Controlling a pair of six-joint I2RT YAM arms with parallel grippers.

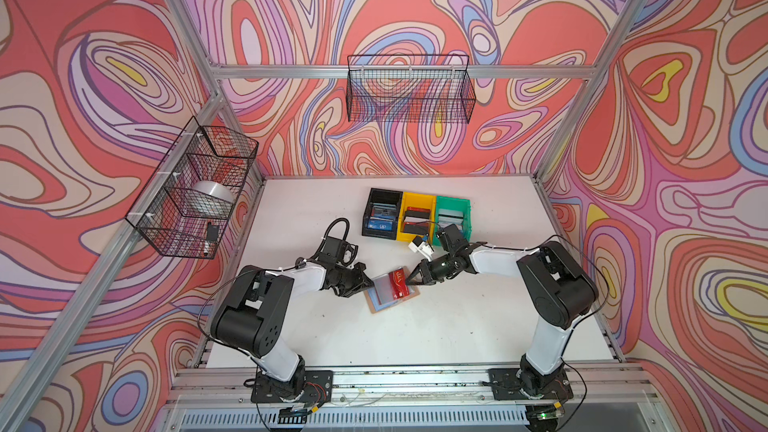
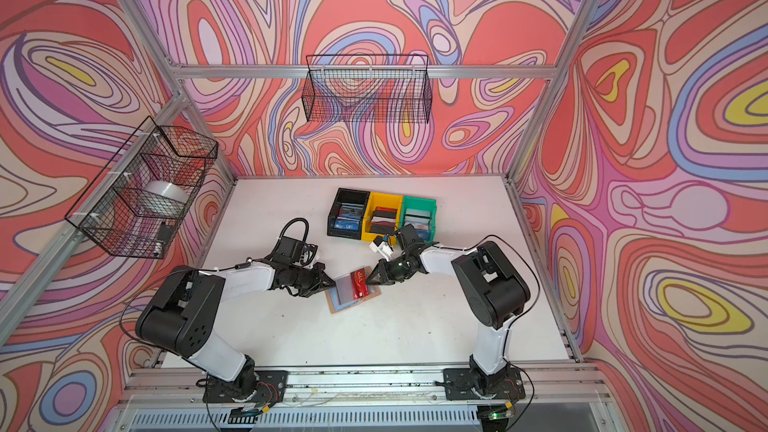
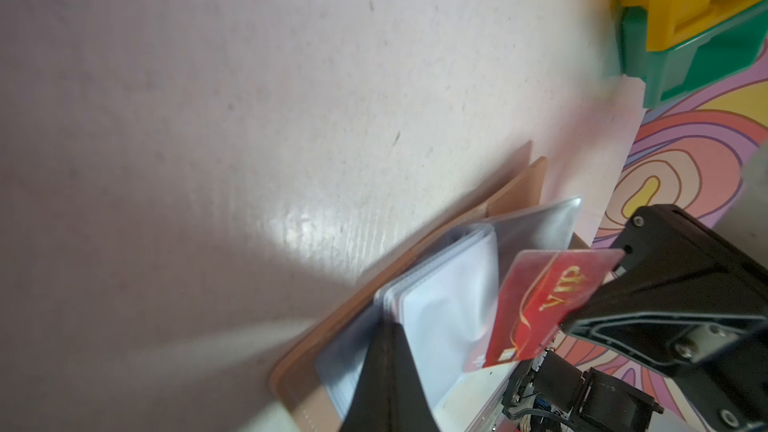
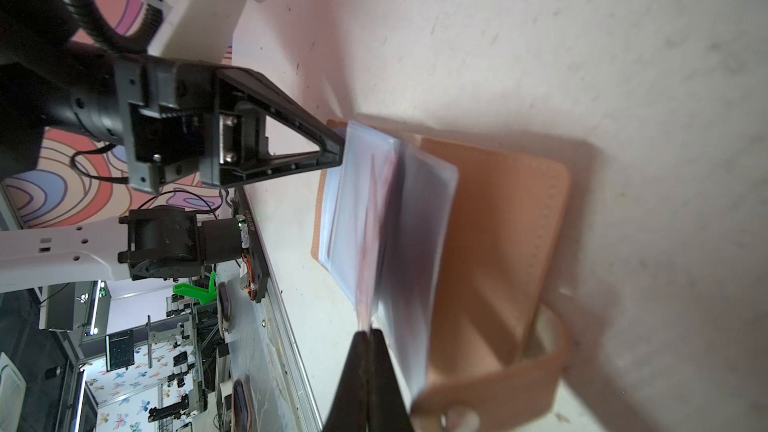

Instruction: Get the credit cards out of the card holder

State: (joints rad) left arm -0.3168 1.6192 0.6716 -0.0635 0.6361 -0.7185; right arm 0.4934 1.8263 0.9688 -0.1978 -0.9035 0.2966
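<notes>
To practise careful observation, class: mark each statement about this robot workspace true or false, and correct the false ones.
1. The card holder lies open on the table between the left gripper and the right gripper. True.
2. The right gripper is shut on a blue VIP card. False: it grips a red VIP card, which is still partly over the holder's clear sleeves.
3. The yellow bin stands between the black bin and the green bin. True.
4. The silver roll lies on the table. False: it sits in the wire basket on the left wall.
</notes>
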